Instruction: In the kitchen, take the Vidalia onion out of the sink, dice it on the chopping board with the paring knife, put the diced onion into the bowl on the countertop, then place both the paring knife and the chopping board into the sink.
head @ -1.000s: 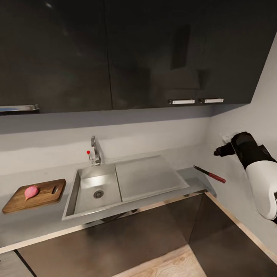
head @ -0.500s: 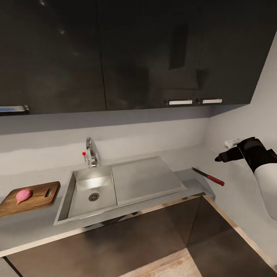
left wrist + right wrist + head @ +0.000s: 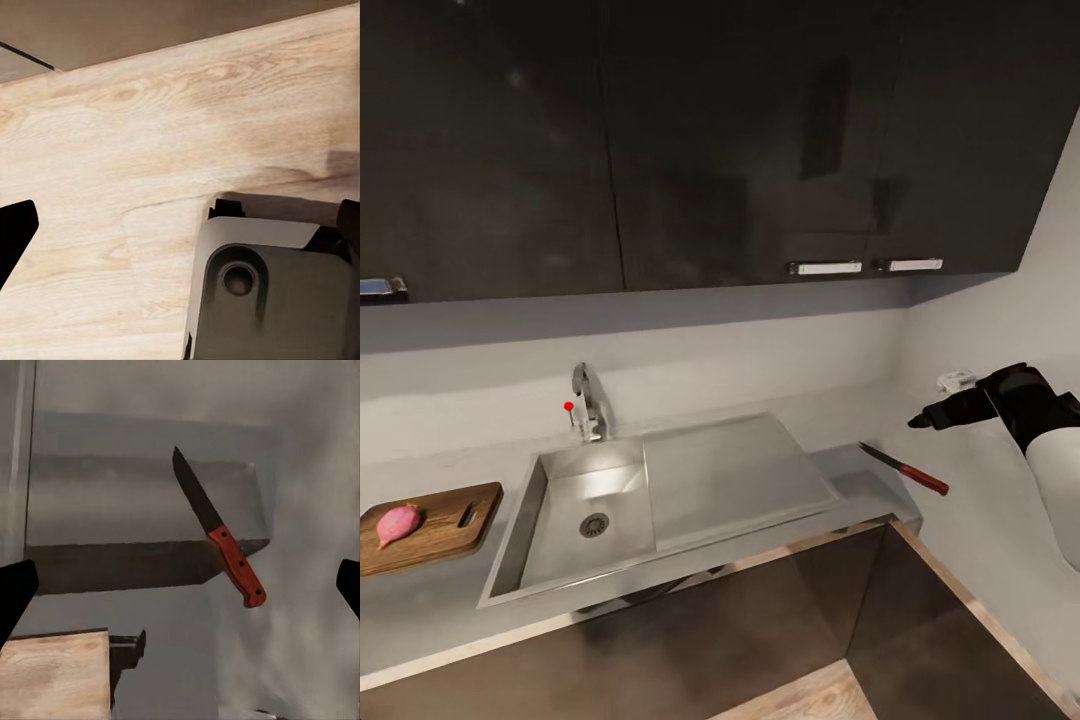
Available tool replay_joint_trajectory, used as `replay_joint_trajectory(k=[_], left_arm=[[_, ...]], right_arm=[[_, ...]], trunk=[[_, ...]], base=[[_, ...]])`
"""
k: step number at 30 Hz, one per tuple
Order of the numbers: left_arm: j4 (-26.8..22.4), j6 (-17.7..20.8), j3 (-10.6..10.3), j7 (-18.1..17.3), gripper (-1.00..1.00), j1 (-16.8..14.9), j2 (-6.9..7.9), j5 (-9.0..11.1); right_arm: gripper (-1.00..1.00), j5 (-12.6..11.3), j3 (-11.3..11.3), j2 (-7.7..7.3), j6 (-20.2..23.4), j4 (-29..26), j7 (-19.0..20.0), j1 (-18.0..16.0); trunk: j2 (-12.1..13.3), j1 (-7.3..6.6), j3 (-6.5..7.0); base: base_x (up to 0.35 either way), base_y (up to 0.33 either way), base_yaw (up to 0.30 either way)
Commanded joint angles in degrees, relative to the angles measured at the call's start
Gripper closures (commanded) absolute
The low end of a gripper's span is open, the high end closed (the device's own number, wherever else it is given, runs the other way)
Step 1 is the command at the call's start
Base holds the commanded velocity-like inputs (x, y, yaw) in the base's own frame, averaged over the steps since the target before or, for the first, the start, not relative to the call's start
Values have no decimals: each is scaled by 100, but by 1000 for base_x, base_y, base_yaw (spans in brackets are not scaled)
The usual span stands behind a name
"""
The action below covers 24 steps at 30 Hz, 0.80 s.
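Our right gripper (image 3: 916, 421) hangs above the paring knife (image 3: 905, 469) on the tabletop (image 3: 840, 470), jaws spread wide; the left gripper's (image 3: 180, 225) jaws gape too.

- Sink (image 3: 550, 520) set into the countertop (image 3: 440, 590), below the wall cabinets (image 3: 660, 140).
- Chopping board (image 3: 430, 525) left of the sink; Vidalia onion (image 3: 397, 522) on it.
- Paring knife (image 3: 905, 469) right of the drainboard (image 3: 730, 475), on the countertop.
- Right gripper (image 3: 916, 421) above the knife, apart from it.
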Motion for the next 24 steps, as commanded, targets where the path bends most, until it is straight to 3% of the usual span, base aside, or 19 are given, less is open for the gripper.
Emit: replay_joint_trajectory(k=[1,3,7,12,18,24], left_arm=[[21,-33,-48,0,-100,-8,-2,39],[21,-33,-48,1,-100,-8,2,39],[21,-33,-48,1,-100,-8,3,39],[21,-33,-48,1,-100,-8,-4,39],[21,-33,-45,1,-100,-8,-4,39],[21,-33,-44,1,-100,-8,-4,39]], right_arm=[[-100,58,-52,-18,5,-9,59,-1],[-100,56,-61,-156,-18,-12,89,-1],[-100,57,-65,-294,-28,-21,108,-1],[-100,66,-66,-333,-28,-21,112,-1],[-100,66,-54,-376,-34,-3,107,4],[-100,55,-50,-525,-60,245,112,6]], trunk=[[-6,3,-5],[-6,3,-5],[-6,3,-5],[-6,3,-5],[-6,3,-5],[-6,3,-5]], base=[[6,-2,0],[3,-1,0],[1,0,0],[0,0,43],[38,-46,212],[177,-194,243]])
